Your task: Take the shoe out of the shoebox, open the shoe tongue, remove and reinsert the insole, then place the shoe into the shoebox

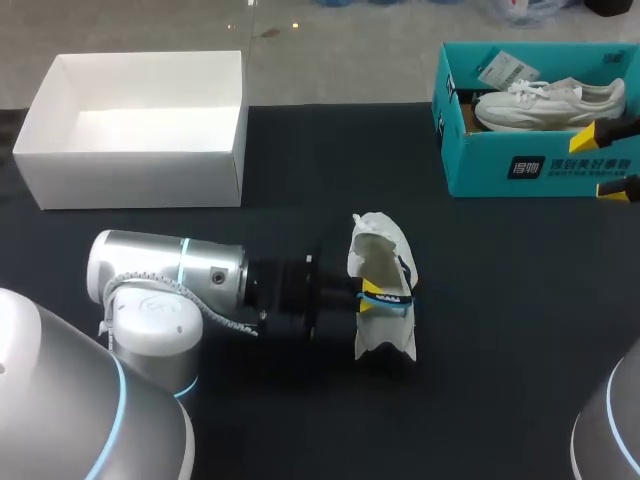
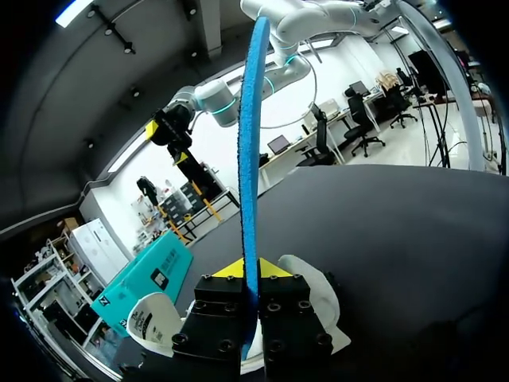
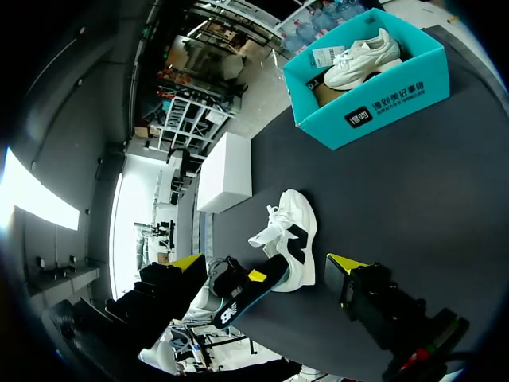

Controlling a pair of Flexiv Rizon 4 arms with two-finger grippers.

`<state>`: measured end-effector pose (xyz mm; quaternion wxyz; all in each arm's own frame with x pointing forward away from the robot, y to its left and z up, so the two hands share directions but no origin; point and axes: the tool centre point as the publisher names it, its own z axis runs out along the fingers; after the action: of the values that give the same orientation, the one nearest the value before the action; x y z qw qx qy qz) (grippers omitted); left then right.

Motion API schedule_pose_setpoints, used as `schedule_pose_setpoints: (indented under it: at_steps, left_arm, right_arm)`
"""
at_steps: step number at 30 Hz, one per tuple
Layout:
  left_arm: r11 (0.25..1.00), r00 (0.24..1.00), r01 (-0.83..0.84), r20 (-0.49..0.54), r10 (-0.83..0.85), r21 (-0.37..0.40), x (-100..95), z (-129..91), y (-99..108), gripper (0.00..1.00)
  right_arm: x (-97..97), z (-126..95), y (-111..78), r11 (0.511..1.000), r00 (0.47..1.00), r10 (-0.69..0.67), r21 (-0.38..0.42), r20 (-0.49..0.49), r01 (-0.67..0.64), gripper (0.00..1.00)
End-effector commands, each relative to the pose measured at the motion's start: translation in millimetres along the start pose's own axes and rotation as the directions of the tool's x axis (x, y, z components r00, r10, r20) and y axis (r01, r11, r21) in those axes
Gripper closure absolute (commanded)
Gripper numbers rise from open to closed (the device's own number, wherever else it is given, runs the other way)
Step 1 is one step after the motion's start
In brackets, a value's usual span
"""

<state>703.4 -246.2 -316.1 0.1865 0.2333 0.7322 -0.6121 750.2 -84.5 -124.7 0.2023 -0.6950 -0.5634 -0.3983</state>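
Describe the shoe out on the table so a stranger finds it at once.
On the dark table, look at the middle, nearer the robot than the white box and the teal shoebox. The shoe lies there in the open, white with black patches, the left gripper beside it pinching a blue insole; the other shoe, all white, sits inside the teal shoebox.

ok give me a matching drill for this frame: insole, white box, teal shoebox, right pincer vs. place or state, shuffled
1. blue insole
2. white box
3. teal shoebox
4. right pincer

A. open, gripping nothing
B. far left part of the table
C. holds a white sneaker
D. clamped in the left pincer

Pairs: 1-D, 2-B, 3-C, 4-A
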Motion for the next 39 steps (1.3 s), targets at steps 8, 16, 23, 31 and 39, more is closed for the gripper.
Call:
schedule_pose_setpoints:
  at_steps: [8,16,23,31,39]
  left_arm:
    - [1.0,1.0,0.013,-0.006,-0.013,-0.016,-12.5,14.1,25.4,1.0]
    - [0.999,1.0,0.022,-0.005,-0.022,-0.024,-13.1,13.4,25.9,1.0]
    - [0.999,1.0,0.022,-0.005,-0.022,-0.024,-13.1,13.4,25.9,1.0]
    - [0.999,1.0,0.022,-0.005,-0.022,-0.024,-13.1,13.4,25.9,1.0]
    - [0.999,1.0,-0.011,0.002,0.011,-0.034,-6.4,23.7,34.3,1.0]
  right_arm:
    - [0.2,0.3,-0.6,1.0,1.0,0.002,-0.001,0.003,-0.002,0.0]
    - [0.2,0.3,-0.6,1.0,1.0,0.002,-0.001,0.003,-0.002,0.0]
    - [0.2,0.3,-0.6,1.0,1.0,0.002,-0.001,0.003,-0.002,0.0]
    - [0.2,0.3,-0.6,1.0,1.0,0.002,-0.001,0.003,-0.002,0.0]
    - [0.2,0.3,-0.6,1.0,1.0,0.002,-0.001,0.003,-0.002,0.0]
